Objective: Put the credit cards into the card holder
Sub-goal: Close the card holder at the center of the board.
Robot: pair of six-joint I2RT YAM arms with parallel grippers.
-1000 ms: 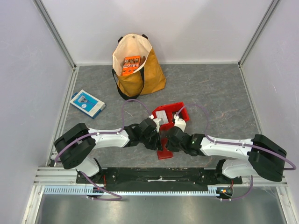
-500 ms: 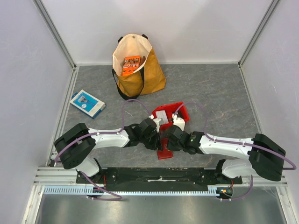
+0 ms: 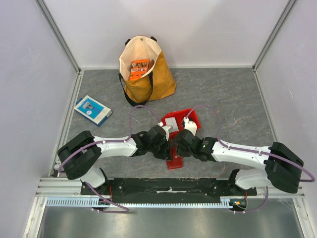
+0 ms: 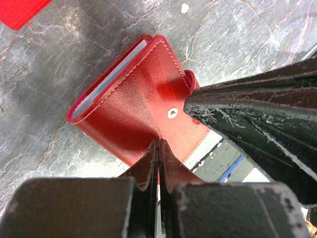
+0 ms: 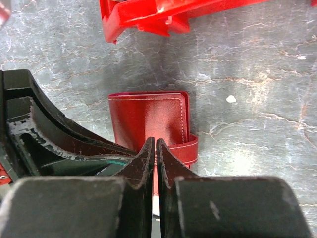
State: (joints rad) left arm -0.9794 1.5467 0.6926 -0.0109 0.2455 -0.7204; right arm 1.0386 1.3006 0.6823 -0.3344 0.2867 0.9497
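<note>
Just beside the red plastic bin [image 5: 143, 17], we are watching the shut, empty left gripper [image 4: 158, 145] apparently pinning the closed red leather card holder [image 4: 133, 99] while the shut right gripper [image 5: 154, 142] is probing its snap tab [image 5: 192, 145].

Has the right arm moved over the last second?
Yes. In the top view the right arm has reached a little farther from the base rail, toward the bag, and slightly left.

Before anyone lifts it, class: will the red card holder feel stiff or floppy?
Probably semi-stiff: the card holder looks like stitched leather, folded double. Its snap tab bends in a loop, so likely floppy. Flat, so unlikely to roll.
</note>
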